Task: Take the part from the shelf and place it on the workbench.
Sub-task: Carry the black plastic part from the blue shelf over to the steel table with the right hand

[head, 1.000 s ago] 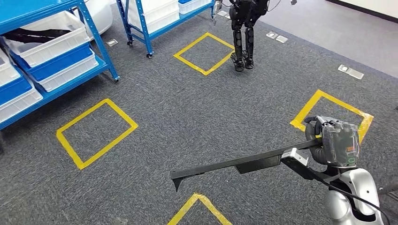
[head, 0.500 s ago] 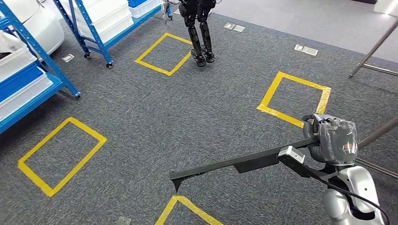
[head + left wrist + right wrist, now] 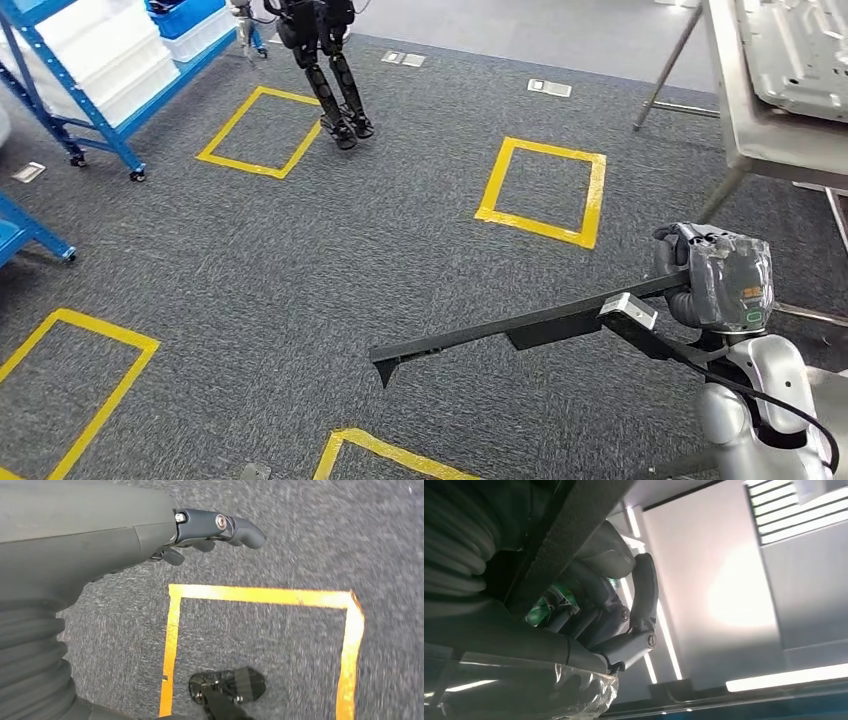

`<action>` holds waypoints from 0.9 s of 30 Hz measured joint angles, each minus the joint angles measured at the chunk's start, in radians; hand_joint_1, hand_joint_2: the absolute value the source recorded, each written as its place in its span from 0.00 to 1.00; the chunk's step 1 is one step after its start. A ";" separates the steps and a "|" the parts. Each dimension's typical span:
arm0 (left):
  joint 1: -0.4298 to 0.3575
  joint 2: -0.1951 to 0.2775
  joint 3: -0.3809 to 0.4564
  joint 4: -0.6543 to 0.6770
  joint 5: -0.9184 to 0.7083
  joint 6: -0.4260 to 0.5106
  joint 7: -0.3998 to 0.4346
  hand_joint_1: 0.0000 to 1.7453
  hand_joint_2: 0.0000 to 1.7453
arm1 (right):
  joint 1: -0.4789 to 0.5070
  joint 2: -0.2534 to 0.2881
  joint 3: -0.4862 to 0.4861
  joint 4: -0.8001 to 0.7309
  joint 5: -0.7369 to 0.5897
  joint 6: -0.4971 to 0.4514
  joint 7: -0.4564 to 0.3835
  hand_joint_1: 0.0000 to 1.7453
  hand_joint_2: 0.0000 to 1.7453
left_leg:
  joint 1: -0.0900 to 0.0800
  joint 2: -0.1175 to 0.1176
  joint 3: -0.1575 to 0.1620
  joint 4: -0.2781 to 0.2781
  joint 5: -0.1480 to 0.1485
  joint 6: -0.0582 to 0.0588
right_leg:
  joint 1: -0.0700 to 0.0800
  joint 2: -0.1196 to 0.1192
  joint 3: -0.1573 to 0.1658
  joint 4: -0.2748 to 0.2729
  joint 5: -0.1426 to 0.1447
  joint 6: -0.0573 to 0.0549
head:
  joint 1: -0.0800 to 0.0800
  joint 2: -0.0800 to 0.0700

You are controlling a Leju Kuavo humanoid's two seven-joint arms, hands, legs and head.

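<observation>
My right hand point(image 3: 715, 280) grips one end of a long, thin black part point(image 3: 500, 335), which reaches out level to the left above the grey carpet. In the right wrist view the black part point(image 3: 569, 535) crosses the right hand point(image 3: 624, 630), whose fingers curl around it. The metal workbench point(image 3: 790, 150) stands at the upper right, beyond my right hand, with a grey sheet-metal piece point(image 3: 800, 40) lying on it. My left hand point(image 3: 210, 527) hangs over the carpet, holding nothing, fingers loosely apart.
Another humanoid robot point(image 3: 335, 80) stands at the back left beside a blue shelf point(image 3: 90, 70) with white bins. Yellow tape squares point(image 3: 545, 190) mark the carpet. A further blue shelf leg point(image 3: 30, 235) is at the left edge.
The camera has turned to the right: the shelves slid out to the left and the workbench came into view. The part stays in my right hand as before.
</observation>
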 joint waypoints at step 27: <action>0.008 -0.001 0.001 0.000 0.009 0.008 -0.011 0.00 1.00 | -0.056 -0.006 0.041 0.054 0.015 -0.002 0.004 1.00 1.00 | 0.014 -0.041 -0.009 0.029 -0.016 -0.026 | 0.017 0.059 0.052 -0.165 0.081 -0.008 | -0.007 0.000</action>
